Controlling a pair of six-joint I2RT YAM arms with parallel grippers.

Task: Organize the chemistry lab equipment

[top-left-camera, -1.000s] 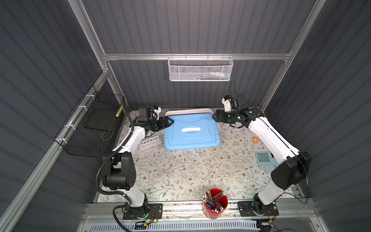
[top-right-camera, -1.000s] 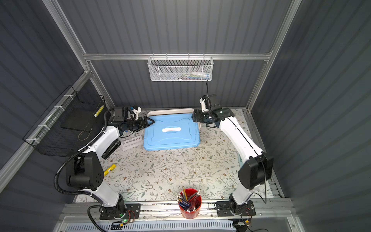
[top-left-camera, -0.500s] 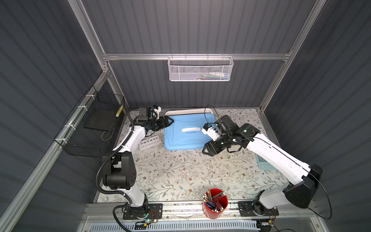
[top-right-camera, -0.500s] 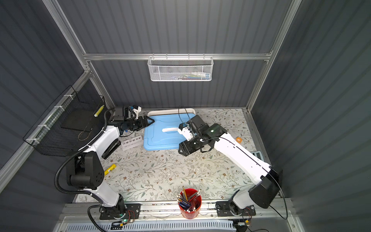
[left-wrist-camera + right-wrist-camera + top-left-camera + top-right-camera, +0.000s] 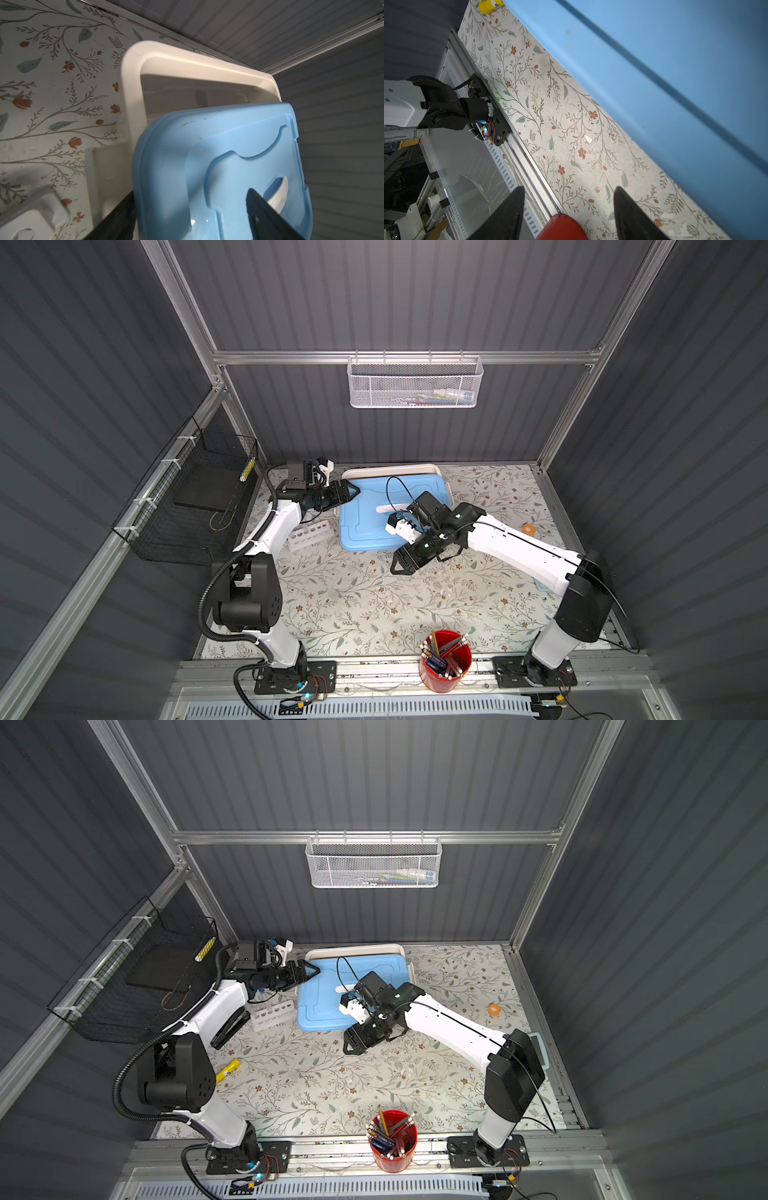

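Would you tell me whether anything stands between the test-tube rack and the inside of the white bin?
Yes: the blue lid lies over most of the white bin, leaving only a strip open along its far edge. The test-tube rack stands just beside it.

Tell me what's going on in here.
Two robot arms are working at a white bin with a blue lid at the back of the table. The left gripper straddles the lid's back-left corner; whether it is pinching it is unclear. The lid sits askew, leaving a strip of the bin uncovered. The right gripper is open and empty, above the table by the lid's front edge. No glassware is in either gripper.
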